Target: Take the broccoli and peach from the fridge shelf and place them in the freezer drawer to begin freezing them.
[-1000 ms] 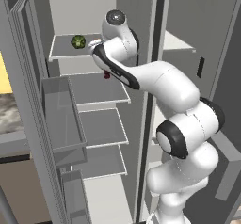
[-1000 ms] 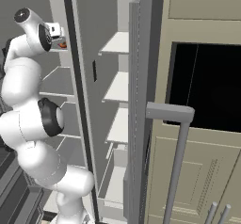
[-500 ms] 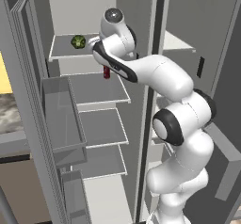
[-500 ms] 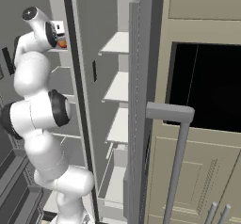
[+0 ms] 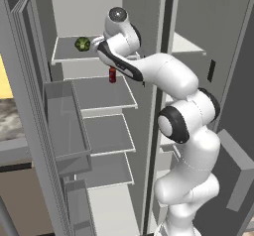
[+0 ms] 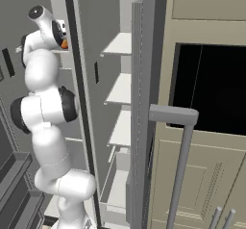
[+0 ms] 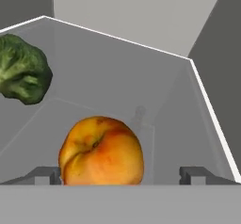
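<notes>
The peach (image 7: 101, 152) is orange with a red blush and lies on the top fridge shelf (image 7: 150, 86), right between the tips of my gripper (image 7: 122, 176). The jaws stand open, one on each side of the fruit, not pressing on it. The broccoli (image 7: 23, 70) is dark green and lumpy and rests further back on the same shelf, to the left in the hand view. From the left base view the broccoli (image 5: 82, 44) shows on the top shelf (image 5: 67, 55), just left of my hand. A sliver of the peach (image 6: 64, 44) peeks past the wrist. The freezer drawer shows low in the right-hand compartment.
A slim red bottle (image 5: 112, 75) stands on the shelf below. A translucent grey door bin (image 5: 62, 126) juts out on the open left door. My arm (image 5: 154, 71) spans the fridge opening. The right fridge door (image 6: 139, 103) and a tall cabinet with a dark oven (image 6: 211, 88) stand to the right.
The arm has stretched further into the fridge, carrying the hand deeper over the top shelf toward the peach. The jaws stayed open and the food has not moved.
</notes>
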You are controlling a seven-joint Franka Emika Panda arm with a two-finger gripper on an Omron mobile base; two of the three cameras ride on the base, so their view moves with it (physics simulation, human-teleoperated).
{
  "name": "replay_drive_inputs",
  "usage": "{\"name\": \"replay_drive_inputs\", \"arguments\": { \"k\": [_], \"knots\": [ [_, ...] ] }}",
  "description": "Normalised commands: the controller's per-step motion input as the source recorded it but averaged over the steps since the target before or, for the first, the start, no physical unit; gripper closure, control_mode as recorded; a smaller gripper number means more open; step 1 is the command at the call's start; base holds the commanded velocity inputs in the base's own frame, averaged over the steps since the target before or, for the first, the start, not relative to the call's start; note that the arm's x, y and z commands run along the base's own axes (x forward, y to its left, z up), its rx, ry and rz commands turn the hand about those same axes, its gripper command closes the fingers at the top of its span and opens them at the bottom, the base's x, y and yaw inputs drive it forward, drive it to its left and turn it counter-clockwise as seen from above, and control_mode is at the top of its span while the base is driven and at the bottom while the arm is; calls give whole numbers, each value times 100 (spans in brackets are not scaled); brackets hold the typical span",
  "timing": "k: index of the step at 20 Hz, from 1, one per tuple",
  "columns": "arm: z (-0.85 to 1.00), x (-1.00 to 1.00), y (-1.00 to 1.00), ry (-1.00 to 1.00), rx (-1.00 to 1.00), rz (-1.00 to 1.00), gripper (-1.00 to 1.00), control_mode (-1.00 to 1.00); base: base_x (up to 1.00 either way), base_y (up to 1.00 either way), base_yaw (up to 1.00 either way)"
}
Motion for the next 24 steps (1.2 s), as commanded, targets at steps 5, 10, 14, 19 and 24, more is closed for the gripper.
{"name": "replay_drive_inputs", "arguments": {
  "k": [5,10,14,19,24],
  "knots": [
    [-12,14,4,2,0,0,-100,-100,0,0,0],
    [-25,1,1,1,0,0,-100,-100,0,0,0],
    [-35,-1,1,0,-1,0,100,-100,0,0,0],
    [-20,0,1,-1,-1,0,100,-100,0,0,0],
    [0,-1,12,-13,0,0,100,-100,0,0,0]
  ]
}}
